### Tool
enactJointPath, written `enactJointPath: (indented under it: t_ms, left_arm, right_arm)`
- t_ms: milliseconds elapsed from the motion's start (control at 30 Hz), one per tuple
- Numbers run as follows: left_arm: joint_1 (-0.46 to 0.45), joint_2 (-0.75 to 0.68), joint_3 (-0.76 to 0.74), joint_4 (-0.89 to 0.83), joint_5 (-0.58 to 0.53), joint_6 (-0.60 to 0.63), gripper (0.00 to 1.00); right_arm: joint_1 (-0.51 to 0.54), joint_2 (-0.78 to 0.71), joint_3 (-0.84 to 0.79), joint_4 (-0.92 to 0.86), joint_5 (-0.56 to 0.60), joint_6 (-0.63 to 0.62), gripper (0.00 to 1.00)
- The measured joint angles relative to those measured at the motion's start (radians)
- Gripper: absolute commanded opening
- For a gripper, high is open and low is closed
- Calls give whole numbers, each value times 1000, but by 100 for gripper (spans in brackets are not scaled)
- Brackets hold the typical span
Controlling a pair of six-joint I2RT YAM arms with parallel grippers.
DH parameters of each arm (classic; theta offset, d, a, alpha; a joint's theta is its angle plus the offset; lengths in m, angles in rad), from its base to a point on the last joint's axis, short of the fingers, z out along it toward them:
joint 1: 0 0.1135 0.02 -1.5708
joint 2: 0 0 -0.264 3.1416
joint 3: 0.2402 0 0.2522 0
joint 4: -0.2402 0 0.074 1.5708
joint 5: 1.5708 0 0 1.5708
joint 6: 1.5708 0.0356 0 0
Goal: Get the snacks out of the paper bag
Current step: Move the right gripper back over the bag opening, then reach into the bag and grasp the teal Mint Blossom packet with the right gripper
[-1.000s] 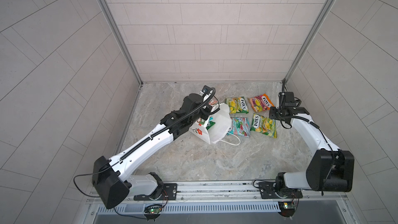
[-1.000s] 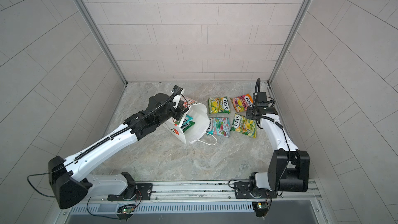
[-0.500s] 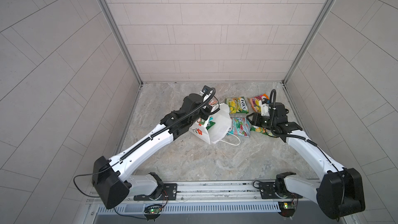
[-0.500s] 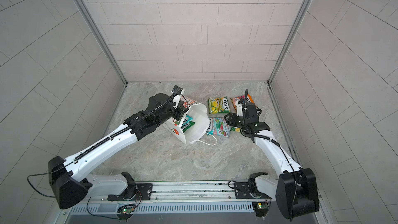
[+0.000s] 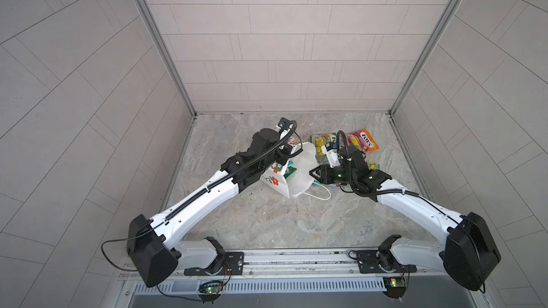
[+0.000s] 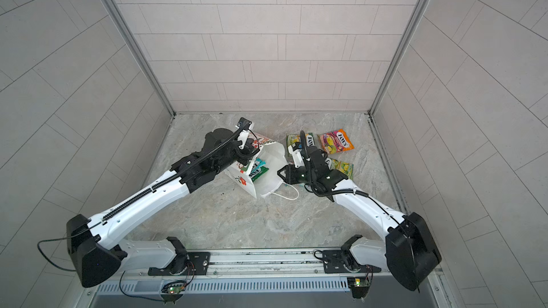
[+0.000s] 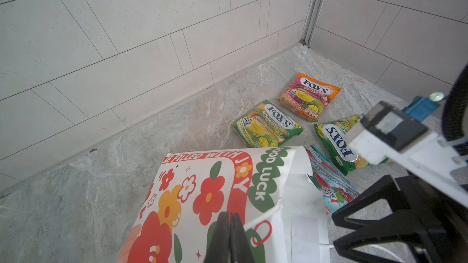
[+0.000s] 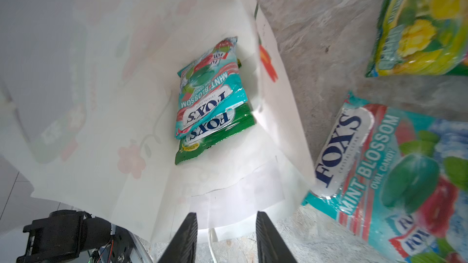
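Marble-look table, tiled walls: the left gripper is pinching the rim of the tilted paper bag near the table's middle. The right gripper is hovering at its mouth, jaws apart and empty. Two snacks are lying inside the bag, and four more toward the far right corner.

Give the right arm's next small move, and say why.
Probably ease the open right pincer forward into the paper bag toward the teal packet, which lies atop a green packet inside. The left pincer is shut on the bag's rim, holding the mouth open.
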Motion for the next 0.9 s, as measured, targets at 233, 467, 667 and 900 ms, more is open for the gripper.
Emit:
enactJointPath:
  t_ms: [233, 467, 667, 900]
  left_arm:
    - [-2, 0, 0, 0, 0, 0, 0]
    - [-2, 0, 0, 0, 0, 0, 0]
    - [-2, -2, 0, -1, 1, 0, 0]
    - [-3, -2, 0, -1, 5, -2, 0]
  right_arm:
    - [97, 121, 56, 31, 9, 21, 38]
    - [136, 269, 132, 71, 46, 58, 38]
    - [140, 376, 155, 150, 98, 152, 38]
    - [140, 458, 168, 253, 144, 286, 37]
